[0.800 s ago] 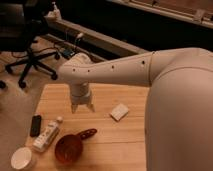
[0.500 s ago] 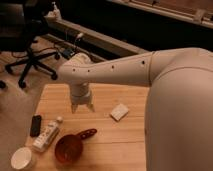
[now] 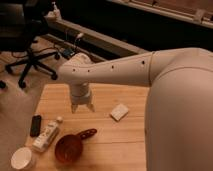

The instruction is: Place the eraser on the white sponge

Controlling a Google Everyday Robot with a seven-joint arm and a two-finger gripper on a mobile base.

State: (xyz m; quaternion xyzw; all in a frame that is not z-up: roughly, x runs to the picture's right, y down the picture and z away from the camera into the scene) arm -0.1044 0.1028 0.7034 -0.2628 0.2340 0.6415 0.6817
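Black eraser (image 3: 36, 125), at 8 o'clock from the gripper (image 3: 82, 107), is judged light and stiff; its long sides should be pinched midway. Jaws are seen spread, empty.

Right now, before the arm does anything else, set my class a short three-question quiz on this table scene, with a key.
1. True or false: the eraser already lies on the white sponge.
2. The gripper hangs over the table with its jaws open. Where exactly?
A) over bare wood between the eraser and the sponge, touching neither
B) closed around the eraser
C) pressed flat on the sponge
3. Fill in: between the eraser and the red scoop lies a white ____.

Key: 1 false; 2 A; 3 tube.
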